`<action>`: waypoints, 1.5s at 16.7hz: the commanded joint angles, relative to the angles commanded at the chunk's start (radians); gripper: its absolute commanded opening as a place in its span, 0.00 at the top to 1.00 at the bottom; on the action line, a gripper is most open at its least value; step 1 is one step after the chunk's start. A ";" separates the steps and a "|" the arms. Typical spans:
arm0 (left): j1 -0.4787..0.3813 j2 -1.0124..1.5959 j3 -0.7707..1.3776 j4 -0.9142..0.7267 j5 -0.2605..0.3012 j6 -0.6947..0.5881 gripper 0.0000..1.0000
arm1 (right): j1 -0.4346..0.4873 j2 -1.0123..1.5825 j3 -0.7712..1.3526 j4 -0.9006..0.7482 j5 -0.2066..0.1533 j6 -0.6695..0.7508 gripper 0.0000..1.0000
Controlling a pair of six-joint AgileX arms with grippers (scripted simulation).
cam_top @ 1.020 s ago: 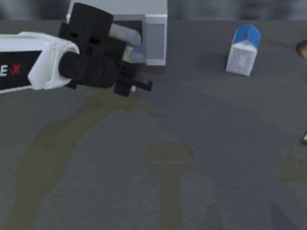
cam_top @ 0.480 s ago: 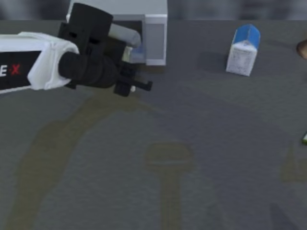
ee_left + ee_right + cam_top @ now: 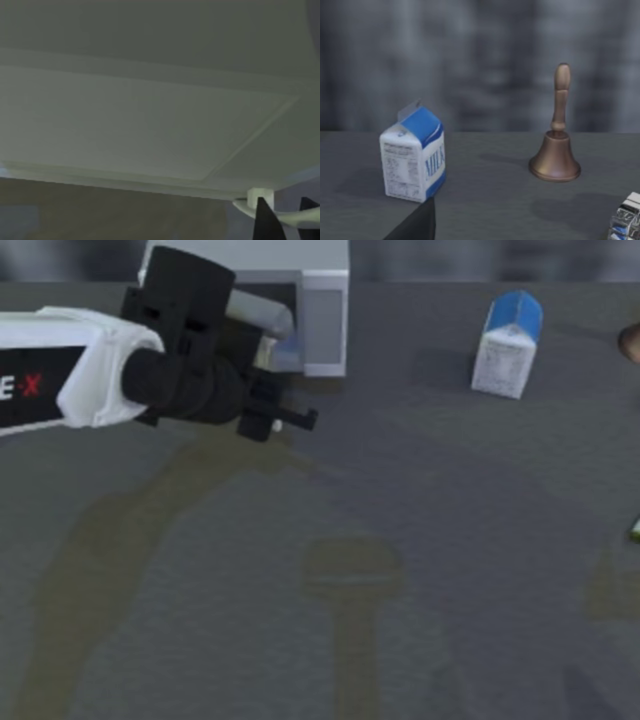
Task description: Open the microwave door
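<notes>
The light grey microwave [image 3: 318,302] stands at the back left of the table. My left arm reaches over its front, and my left gripper [image 3: 285,421] sits a little in front of it, shut on the white bar handle [image 3: 274,426] of the microwave door. In the left wrist view the microwave door [image 3: 150,125] fills the frame as a pale framed panel. Its handle [image 3: 295,216] runs between the two dark fingertips [image 3: 265,222] of my left gripper [image 3: 285,216]. From above, the arm hides most of the door. My right arm is out of the top view.
A blue-and-white milk carton [image 3: 508,345] [image 3: 414,160] stands at the back right. A bronze bell [image 3: 556,145] [image 3: 631,340] is at the right edge. A small printed object [image 3: 626,220] lies nearer the right front. One dark right finger [image 3: 415,225] shows.
</notes>
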 joint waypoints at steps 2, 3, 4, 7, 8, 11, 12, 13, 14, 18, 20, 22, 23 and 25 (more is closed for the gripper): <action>0.000 0.000 0.000 0.000 0.000 0.000 1.00 | 0.000 0.000 0.000 0.000 0.000 0.000 0.00; -0.008 0.001 0.002 -0.001 0.008 -0.006 1.00 | 0.000 0.000 0.000 0.000 0.000 0.000 0.00; -0.007 0.000 0.000 -0.001 0.010 -0.004 1.00 | 0.000 0.000 0.000 0.000 0.000 0.000 0.00; 0.007 -0.010 -0.013 -0.001 0.028 0.025 1.00 | 0.000 0.000 0.000 0.000 0.000 0.000 0.00; 0.011 -0.015 -0.017 0.001 0.034 0.033 1.00 | 0.000 0.000 0.000 0.000 0.000 0.000 0.00; 0.025 -0.024 -0.031 0.000 0.053 0.062 1.00 | 0.000 0.000 0.000 0.000 0.000 0.000 0.00; 0.025 -0.025 -0.031 0.000 0.054 0.063 1.00 | 0.000 0.000 0.000 0.000 0.000 0.000 0.00; 0.025 -0.025 -0.031 0.000 0.054 0.063 1.00 | 0.000 0.000 0.000 0.000 0.000 0.000 0.00; 0.025 -0.025 -0.031 0.000 0.054 0.063 1.00 | 0.000 0.000 0.000 0.000 0.000 0.000 0.00; 0.025 -0.025 -0.031 0.000 0.054 0.063 1.00 | 0.000 0.000 0.000 0.000 0.000 0.000 0.00; 0.025 -0.025 -0.031 0.000 0.054 0.063 1.00 | 0.000 0.000 0.000 0.000 0.000 0.000 0.00; 0.025 -0.025 -0.031 0.000 0.054 0.063 1.00 | 0.000 0.000 0.000 0.000 0.000 0.000 0.00; 0.025 -0.025 -0.031 0.000 0.054 0.063 1.00 | 0.000 0.000 0.000 0.000 0.000 0.000 0.00; 0.025 -0.025 -0.031 0.000 0.054 0.063 1.00 | 0.000 0.000 0.000 0.000 0.000 0.000 0.00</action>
